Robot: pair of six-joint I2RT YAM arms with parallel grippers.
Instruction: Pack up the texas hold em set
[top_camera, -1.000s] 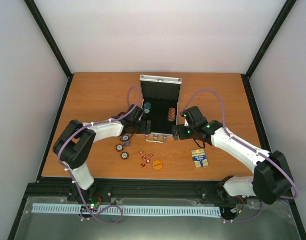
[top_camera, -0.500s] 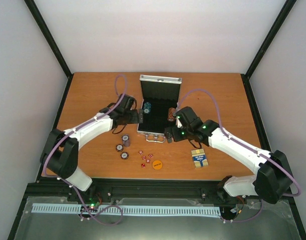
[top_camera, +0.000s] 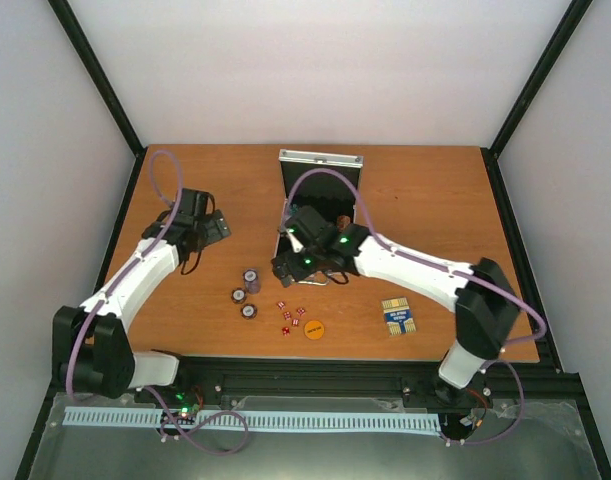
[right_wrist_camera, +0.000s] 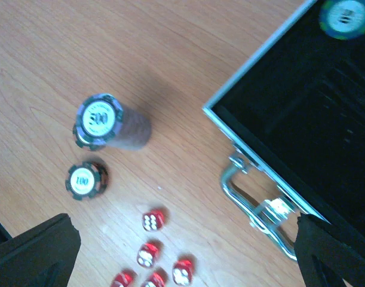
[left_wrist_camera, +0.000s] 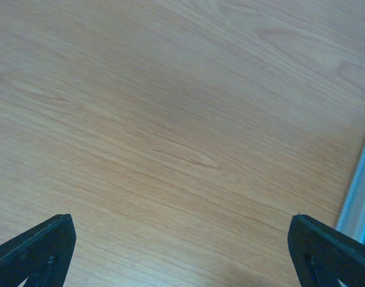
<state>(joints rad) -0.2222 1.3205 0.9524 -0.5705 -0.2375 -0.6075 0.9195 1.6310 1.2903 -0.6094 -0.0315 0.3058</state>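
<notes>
Chip collection: left end effector (left_wrist_camera: 182, 218) and right end effector (right_wrist_camera: 183, 217) both spread, empty.
Right one hovers near the poker chip stack (right_wrist_camera: 98, 119); next move is probably straddling and pinching it.

Top view overlooks the whole table (top_camera: 435, 190); close wrist views face down, right sharing the case (right_wrist_camera: 301, 119).

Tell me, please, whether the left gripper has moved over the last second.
Yes. The left gripper has swung left, well away from the case that it was beside.
</notes>
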